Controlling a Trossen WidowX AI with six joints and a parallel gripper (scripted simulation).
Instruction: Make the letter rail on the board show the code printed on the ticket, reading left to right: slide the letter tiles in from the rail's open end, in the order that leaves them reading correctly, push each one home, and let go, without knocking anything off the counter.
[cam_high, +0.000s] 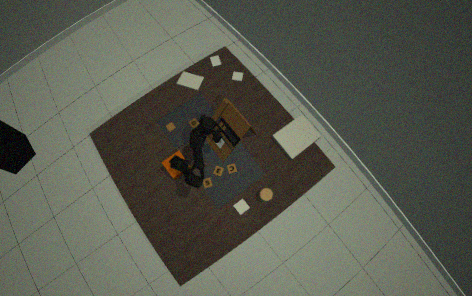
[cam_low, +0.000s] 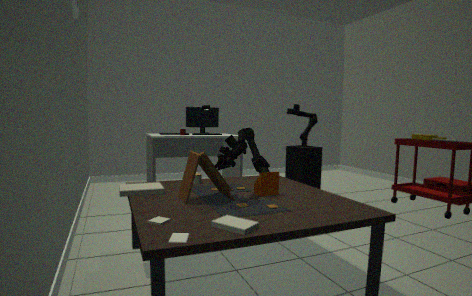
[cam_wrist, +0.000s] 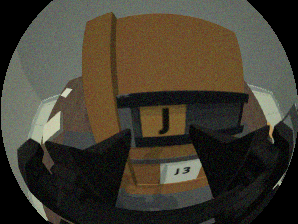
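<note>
The board (cam_high: 239, 118) (cam_low: 214, 175) (cam_wrist: 175, 55) stands tilted on the counter. Its dark rail (cam_high: 230, 135) (cam_wrist: 215, 96) holds one upright tile marked J (cam_wrist: 150, 120), left of the middle in the wrist view. A narrow dark gap shows to its left and a longer empty stretch to its right. The ticket (cam_wrist: 171, 172) (cam_high: 220, 144) below the rail reads J3. My gripper (cam_wrist: 160, 131) (cam_low: 217, 167) is open and empty, its fingertips apart in front of the rail's lower edge, one each side of the J tile.
Loose tiles lie on the blue-grey mat (cam_high: 245, 182): three (cam_high: 218, 171) (cam_high: 231, 168) (cam_high: 207, 183) on one side of the arm, two (cam_high: 170, 127) (cam_high: 194, 123) on the other. A round tan object (cam_high: 266, 194), white slabs (cam_high: 190, 80) (cam_high: 296, 137) and an orange block (cam_low: 267, 184) are also on the counter.
</note>
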